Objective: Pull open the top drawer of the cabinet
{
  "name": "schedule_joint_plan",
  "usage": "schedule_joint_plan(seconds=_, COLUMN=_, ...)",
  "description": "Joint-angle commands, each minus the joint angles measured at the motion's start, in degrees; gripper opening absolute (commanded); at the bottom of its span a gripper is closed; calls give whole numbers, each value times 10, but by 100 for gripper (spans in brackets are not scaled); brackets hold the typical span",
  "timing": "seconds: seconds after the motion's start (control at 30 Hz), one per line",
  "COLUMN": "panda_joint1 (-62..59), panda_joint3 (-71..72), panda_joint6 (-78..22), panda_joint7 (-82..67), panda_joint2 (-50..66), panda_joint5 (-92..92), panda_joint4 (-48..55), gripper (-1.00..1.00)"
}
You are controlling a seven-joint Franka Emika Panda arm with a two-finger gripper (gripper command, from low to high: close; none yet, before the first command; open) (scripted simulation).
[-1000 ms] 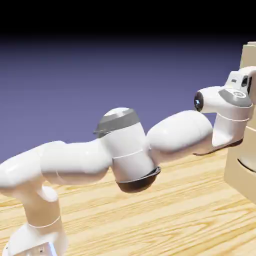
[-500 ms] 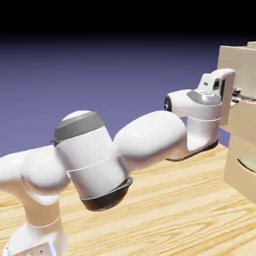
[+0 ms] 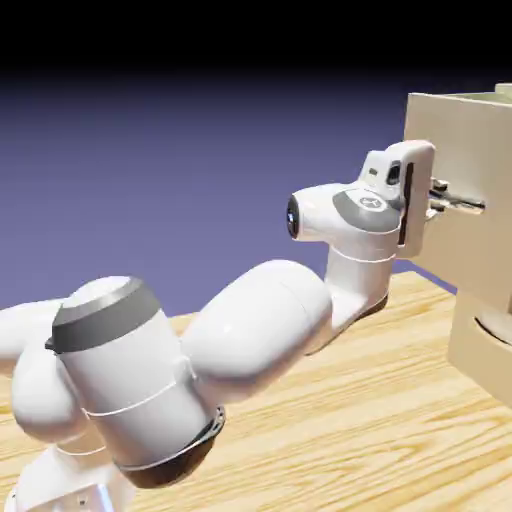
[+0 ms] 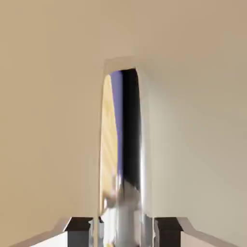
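**Claw clenched on the handle of a top drawer standing open**

At the exterior view's left, the white arm [image 3: 120, 370] rises beside the wooden table [image 3: 330, 420] and reaches right. Next comes the claw [image 3: 437, 198], clenched on the metal handle [image 3: 465, 205]; in the hand view, a fingertip sits on either side of the bar. The handle's long axis runs sideways in the exterior view, dipping slightly toward the right, and from top to bottom in the hand view. Right of the claw, the beige top drawer [image 3: 465, 145] juts out from the cabinet [image 3: 472, 350], above its lower part. Its flat front faces the claw, and its top edge lies nearly level.
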Motion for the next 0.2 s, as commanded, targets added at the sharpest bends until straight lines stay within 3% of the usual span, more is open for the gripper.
schedule_joint_plan(seconds=0.0, panda_joint1=-20, panda_joint3=9, panda_joint6=-1, panda_joint7=4, panda_joint2=0, panda_joint5=2, panda_joint4=-20, gripper=-100)
schedule_joint_plan(seconds=0.03, panda_joint1=-39, panda_joint3=18, panda_joint6=-2, panda_joint7=4, panda_joint2=3, panda_joint5=5, panda_joint4=-38, gripper=-100)
schedule_joint_plan(seconds=0.07, panda_joint1=-39, panda_joint3=18, panda_joint6=-2, panda_joint7=4, panda_joint2=3, panda_joint5=5, panda_joint4=-38, gripper=100)
schedule_joint_plan(seconds=0.17, panda_joint1=-80, panda_joint3=38, panda_joint6=-1, panda_joint7=6, panda_joint2=9, panda_joint5=13, panda_joint4=-77, gripper=100)
